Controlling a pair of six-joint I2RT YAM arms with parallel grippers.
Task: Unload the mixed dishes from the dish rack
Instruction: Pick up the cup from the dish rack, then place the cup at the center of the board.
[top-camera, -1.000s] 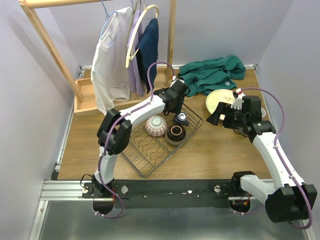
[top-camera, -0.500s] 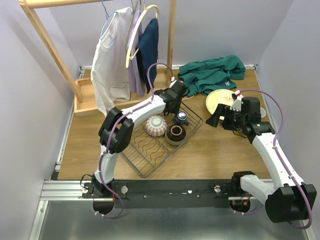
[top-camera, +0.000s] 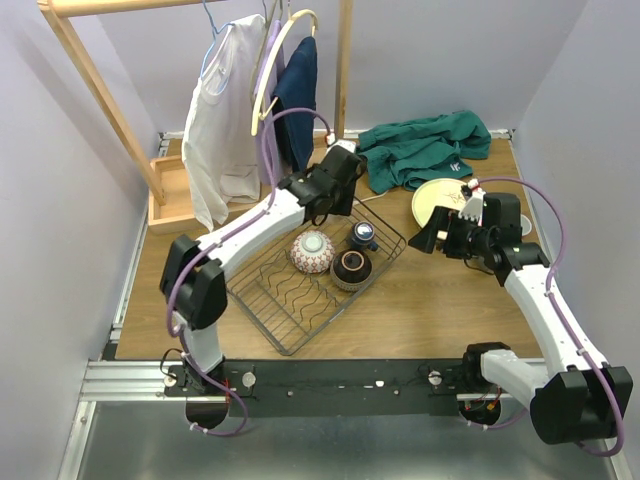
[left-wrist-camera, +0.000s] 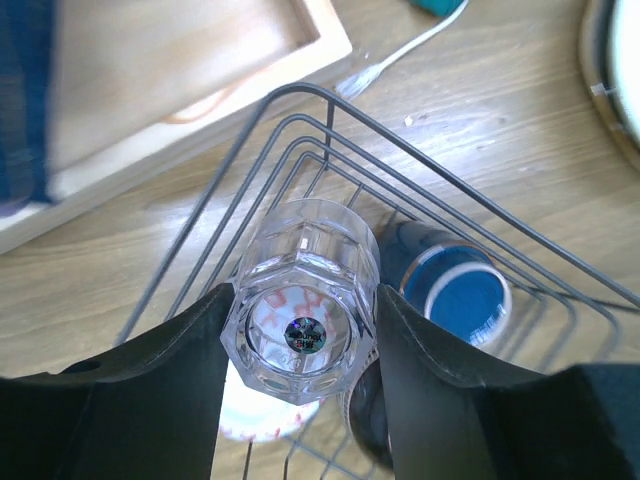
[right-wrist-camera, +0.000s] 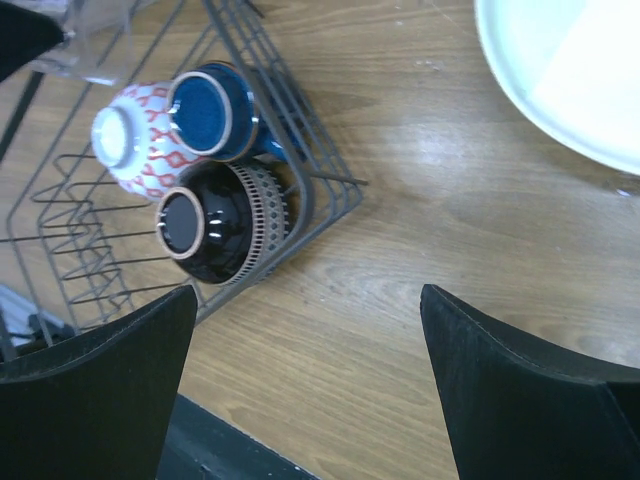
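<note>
The clear glass cup (left-wrist-camera: 310, 250) is clamped between the two fingers (left-wrist-camera: 150, 390) of the left hand (left-wrist-camera: 303, 305), with one finger pressed against each side of its faceted wall. In the left wrist view the cup is seen end-on, so its long axis runs roughly along the line of sight and an eight-sided end is turned toward the camera. Whether that end is the mouth or the base cannot be told. The cup is held over the far corner of the dish rack (left-wrist-camera: 330, 130), near the wooden tray (left-wrist-camera: 170, 70). Contact with the wires cannot be judged.

Three dishes are counted inside the rack: one patterned bowl (right-wrist-camera: 135, 140), one dark bowl (right-wrist-camera: 215, 225) and one blue cup (right-wrist-camera: 210, 110). They are clustered at the rack's right end, touching or nearly touching one another. All three are turned mouth down, with their foot rings upward. The blue cup is seen just beside the held glass, and the patterned bowl lies below it in the left wrist view.

One cream plate (top-camera: 440, 200) is laid flat on the table (top-camera: 430, 300), to the right of the rack and near the green cloth (top-camera: 425, 145).

The fingers of the right hand (right-wrist-camera: 308, 300) are spread wide apart, with nothing between them. This hand is held over bare table between the rack and the plate, clear of both.
</note>
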